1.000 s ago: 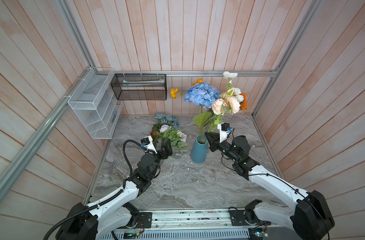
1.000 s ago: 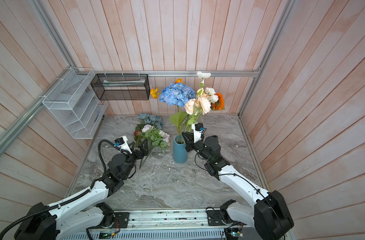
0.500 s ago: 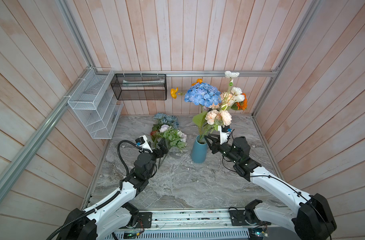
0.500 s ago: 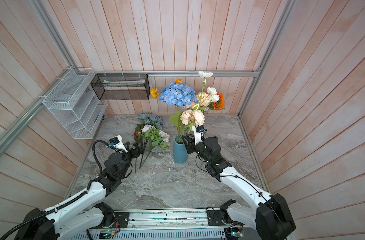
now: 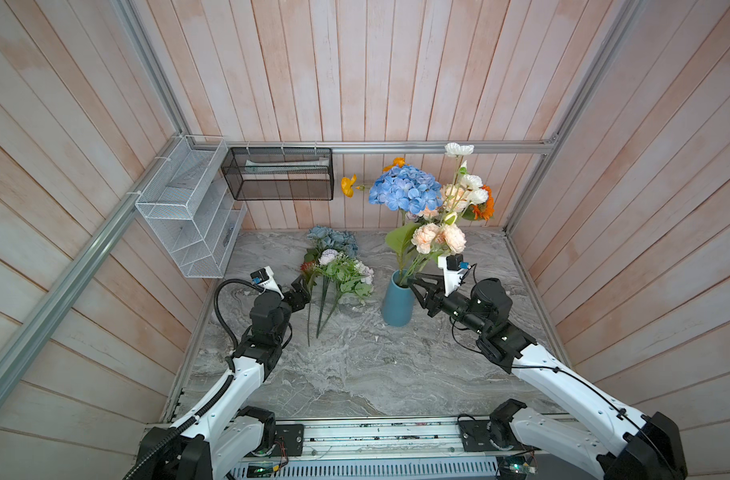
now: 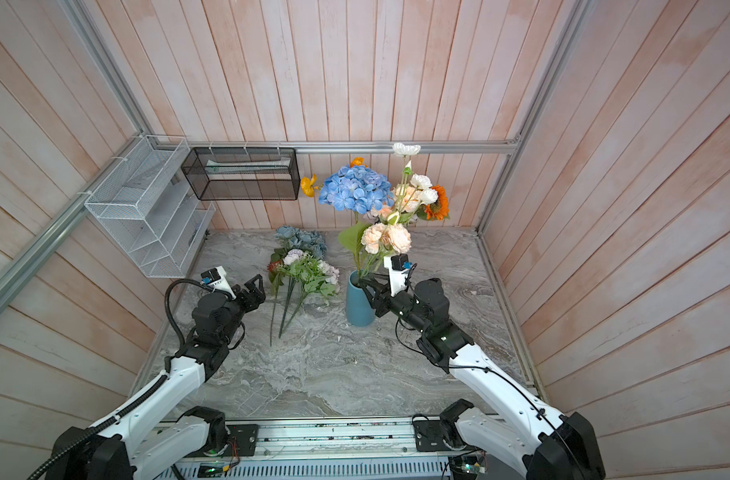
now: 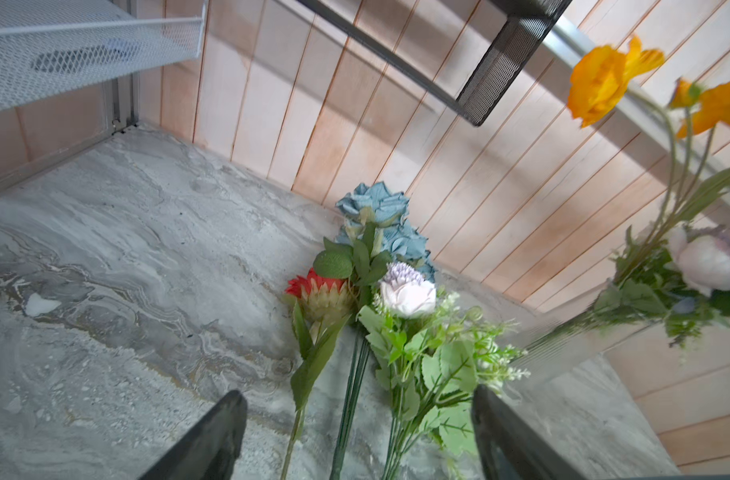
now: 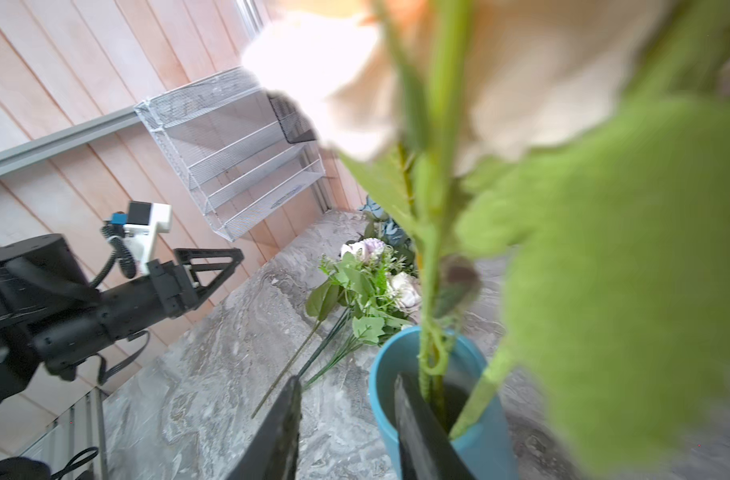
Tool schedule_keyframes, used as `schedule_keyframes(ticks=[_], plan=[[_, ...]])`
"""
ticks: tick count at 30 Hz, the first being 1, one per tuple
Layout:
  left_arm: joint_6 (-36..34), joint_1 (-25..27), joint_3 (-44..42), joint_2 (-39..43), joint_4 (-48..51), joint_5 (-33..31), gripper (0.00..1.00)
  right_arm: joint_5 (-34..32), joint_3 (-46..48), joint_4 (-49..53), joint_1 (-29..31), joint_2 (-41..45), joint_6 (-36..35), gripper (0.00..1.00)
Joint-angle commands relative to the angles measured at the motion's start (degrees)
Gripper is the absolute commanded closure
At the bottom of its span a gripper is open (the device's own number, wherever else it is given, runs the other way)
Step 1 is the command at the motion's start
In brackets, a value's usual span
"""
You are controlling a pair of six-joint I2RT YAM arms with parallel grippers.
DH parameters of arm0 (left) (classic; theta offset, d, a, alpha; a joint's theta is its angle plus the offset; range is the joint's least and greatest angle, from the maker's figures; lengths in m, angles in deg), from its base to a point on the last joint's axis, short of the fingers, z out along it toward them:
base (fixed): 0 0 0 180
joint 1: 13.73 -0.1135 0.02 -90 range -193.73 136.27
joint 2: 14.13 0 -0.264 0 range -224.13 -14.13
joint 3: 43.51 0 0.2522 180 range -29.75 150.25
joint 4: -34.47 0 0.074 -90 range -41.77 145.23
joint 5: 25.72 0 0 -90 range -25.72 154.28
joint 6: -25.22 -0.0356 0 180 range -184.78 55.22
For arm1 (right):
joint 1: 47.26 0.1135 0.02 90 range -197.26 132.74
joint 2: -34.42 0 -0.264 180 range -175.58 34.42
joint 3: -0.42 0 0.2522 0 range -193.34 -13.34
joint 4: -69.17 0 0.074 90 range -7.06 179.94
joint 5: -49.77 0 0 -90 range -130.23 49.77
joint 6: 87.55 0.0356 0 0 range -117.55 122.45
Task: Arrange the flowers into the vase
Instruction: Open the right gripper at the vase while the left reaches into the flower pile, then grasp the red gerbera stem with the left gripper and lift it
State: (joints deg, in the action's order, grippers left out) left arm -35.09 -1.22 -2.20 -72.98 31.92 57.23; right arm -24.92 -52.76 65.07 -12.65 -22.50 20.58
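Peach roses [image 5: 438,239] dropped into vase [image 5: 396,303] — right gripper [image 8: 346,378] and left gripper [image 7: 357,392] gape above marble tabletop [image 5: 355,365], plank walls [image 5: 355,75].

1. The left arm [image 5: 238,386] and right arm [image 5: 562,386] have smooth white link shells with bulky black joint housings.
2. The left gripper [image 6: 260,284] and right gripper [image 5: 413,286] are matte black, and each finger is an open triangular frame.
3. The left camera mount [image 5: 263,277] and right camera mount [image 5: 450,268] are white brackets, each with a black camera cube and a blue connector.
4. A ribbed black hose [image 5: 218,307] runs along the left arm, and a thin black wire [image 5: 463,336] along the right.
5. The base rail [image 5: 375,436] is silver with black mounting plates. The small lit boards beneath are possibly controllers.
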Motion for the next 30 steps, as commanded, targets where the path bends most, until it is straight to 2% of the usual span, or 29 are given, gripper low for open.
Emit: schedule_keyframes(ticks=[1,3,7,9,12,15,21,25,30], plan=[[-0.16,-0.65,0.63,-1.85,3.80,5.25,0.22,-0.27,0.33,-2.78,3.16,0.29,0.33,0.58],[-0.29,-0.71,1.07,-3.54,5.45,5.64,0.27,-0.97,0.92,-5.30,4.55,-0.87,0.55,0.54],[-1.29,-0.80,3.12,-8.20,9.39,5.55,0.29,-0.42,0.28,-9.31,6.47,-4.97,1.26,0.43],[-1.64,-0.77,4.17,-10.79,10.62,5.55,0.30,-0.11,-0.64,-10.66,7.28,-7.11,0.98,0.35],[-2.09,-0.82,6.03,-15.34,12.36,5.61,0.32,-0.58,-1.99,-12.48,8.13,-9.93,0.33,0.16],[-2.35,-0.82,7.64,-19.71,13.28,5.42,0.33,-1.19,-3.30,-14.16,8.57,-12.46,0.01,0.06],[-3.05,-0.75,10.79,-26.43,14.53,5.91,0.40,-2.52,-5.56,-14.65,8.73,-15.47,-1.27,0.03],[-3.50,-0.80,12.75,-30.32,15.64,4.96,0.41,-3.36,-6.01,-14.51,8.73,-15.93,-2.02,0.03],[-3.85,-0.68,16.51,-35.48,17.44,4.98,0.48,-3.72,-6.20,-14.56,8.72,-15.85,-2.57,0.03]])
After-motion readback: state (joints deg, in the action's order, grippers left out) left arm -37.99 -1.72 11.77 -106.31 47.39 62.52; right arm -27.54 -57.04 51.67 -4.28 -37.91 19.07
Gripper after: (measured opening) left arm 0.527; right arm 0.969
